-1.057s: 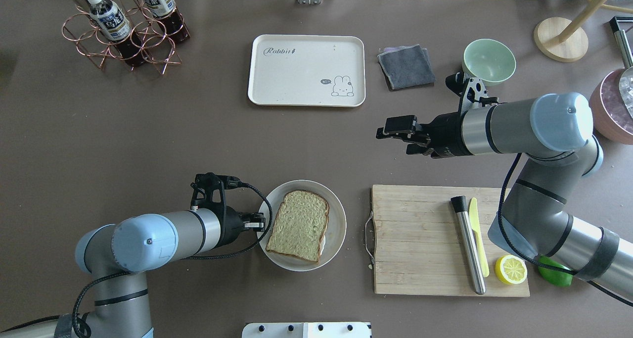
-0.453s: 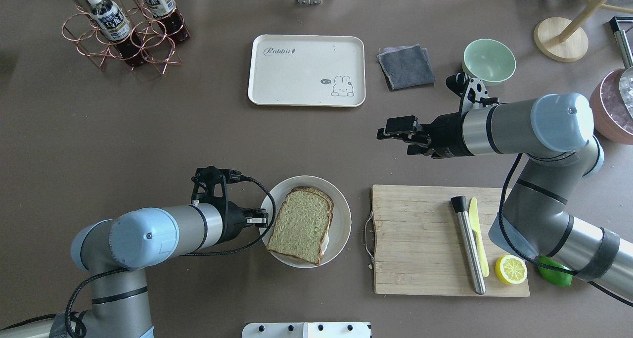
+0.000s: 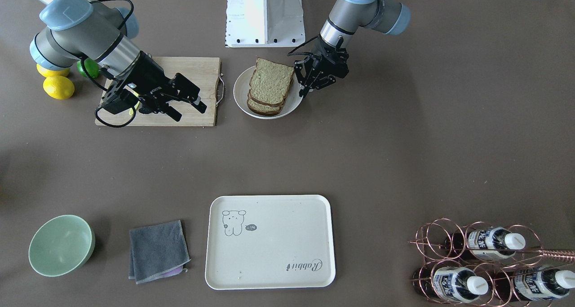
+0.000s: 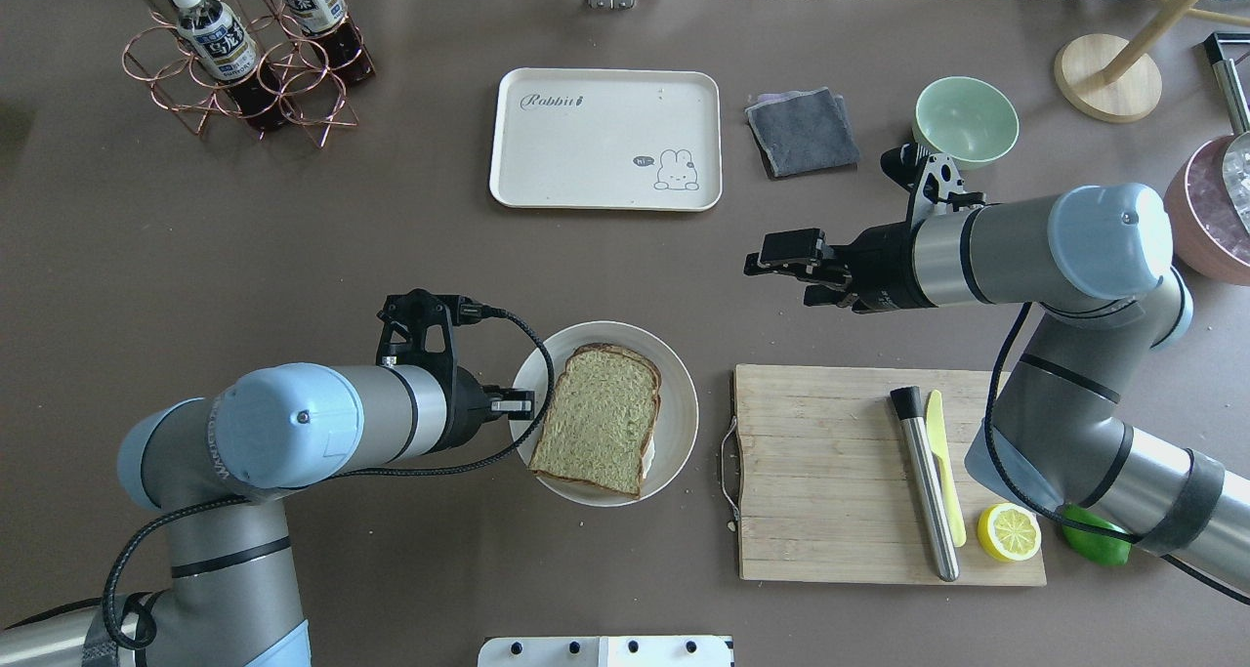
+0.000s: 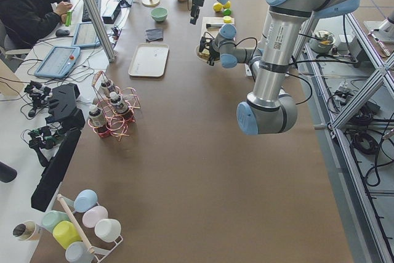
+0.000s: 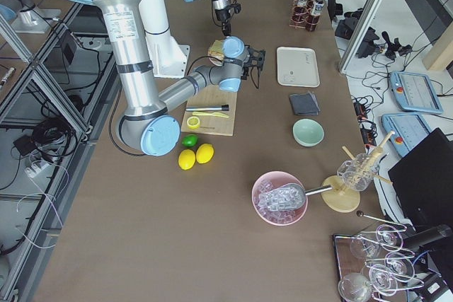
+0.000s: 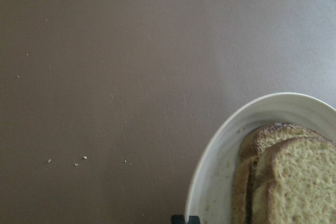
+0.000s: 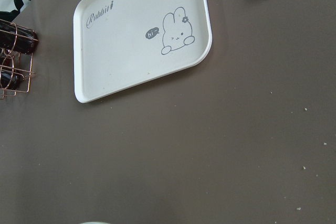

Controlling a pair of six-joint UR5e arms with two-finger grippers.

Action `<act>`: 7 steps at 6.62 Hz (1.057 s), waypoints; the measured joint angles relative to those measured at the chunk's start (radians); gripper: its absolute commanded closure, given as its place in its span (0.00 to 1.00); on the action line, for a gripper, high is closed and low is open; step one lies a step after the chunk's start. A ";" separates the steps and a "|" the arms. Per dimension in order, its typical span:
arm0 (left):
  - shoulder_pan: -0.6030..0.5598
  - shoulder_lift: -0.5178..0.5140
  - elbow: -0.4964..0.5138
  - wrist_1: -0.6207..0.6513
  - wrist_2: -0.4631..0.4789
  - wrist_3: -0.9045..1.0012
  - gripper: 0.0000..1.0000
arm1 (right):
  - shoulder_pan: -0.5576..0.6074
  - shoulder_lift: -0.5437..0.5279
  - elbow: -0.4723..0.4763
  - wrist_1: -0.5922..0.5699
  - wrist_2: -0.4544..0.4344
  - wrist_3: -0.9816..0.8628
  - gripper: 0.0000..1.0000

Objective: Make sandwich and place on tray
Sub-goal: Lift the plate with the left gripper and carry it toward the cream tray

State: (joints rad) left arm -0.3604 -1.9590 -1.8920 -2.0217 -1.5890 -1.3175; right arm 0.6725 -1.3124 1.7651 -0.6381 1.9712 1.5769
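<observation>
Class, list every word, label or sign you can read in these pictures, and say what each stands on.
"Rabbit": script on the large cream rectangular tray.
"hi~": speech bubble beside the tray's rabbit drawing.
Labels on the dark bottles in the copper wire rack: too small to read.

Open tabletop between plate and tray

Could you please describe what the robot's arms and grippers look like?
The left arm and right arm are silver-grey tubes with pale blue joint caps. The left gripper and right gripper are black, two-fingered. A black cable loops off the left wrist.
</observation>
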 measured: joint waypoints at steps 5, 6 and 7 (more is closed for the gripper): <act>-0.069 -0.119 0.090 0.000 0.005 -0.385 1.00 | 0.200 -0.070 -0.004 -0.002 0.282 -0.086 0.00; -0.090 -0.152 0.133 0.000 0.007 -0.462 1.00 | 0.226 -0.080 -0.006 -0.002 0.310 -0.106 0.00; -0.122 -0.194 0.195 0.000 0.008 -0.516 1.00 | 0.240 -0.082 -0.007 -0.003 0.323 -0.112 0.00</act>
State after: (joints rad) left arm -0.4819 -2.1534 -1.6970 -2.0218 -1.5812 -1.8333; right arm 0.9123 -1.3943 1.7585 -0.6407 2.2939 1.4647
